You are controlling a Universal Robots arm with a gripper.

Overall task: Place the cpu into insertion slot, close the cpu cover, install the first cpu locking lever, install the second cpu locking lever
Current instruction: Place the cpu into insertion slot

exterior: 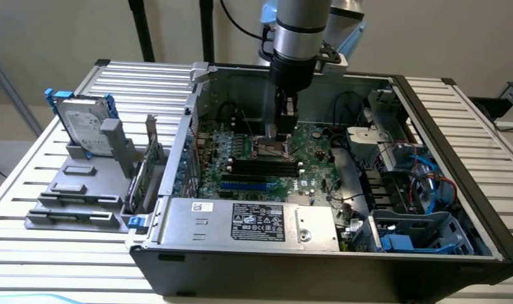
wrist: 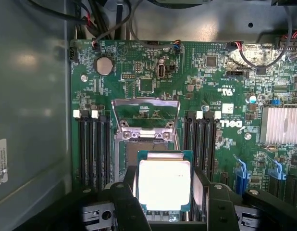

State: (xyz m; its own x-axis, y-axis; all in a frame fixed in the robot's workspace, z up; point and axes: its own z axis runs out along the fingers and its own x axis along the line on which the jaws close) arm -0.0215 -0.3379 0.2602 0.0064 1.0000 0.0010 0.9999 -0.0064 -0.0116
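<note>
While the arm reaches down into the open black computer case (exterior: pixel 324 272) on the slatted metal worktop (exterior: pixel 37 253), the tool (wrist: pixel 164 192) has the small flat square cpu (wrist: pixel 164 183) pinched by its edges, silvery metal face up, with its jaws spread about as wide as the chip. The cpu hangs just over the square dark insertion slot (wrist: pixel 129 159) in the green motherboard (wrist: pixel 220 72), a bit off-centre. The thin silvery square-frame cpu cover (wrist: pixel 146 134) is flipped up and open, sitting between the long black memory slots (wrist: pixel 93 149).

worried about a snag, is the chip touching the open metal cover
Apart: the wrist view shows a strip of socket between the chip and the raised cover.
</note>
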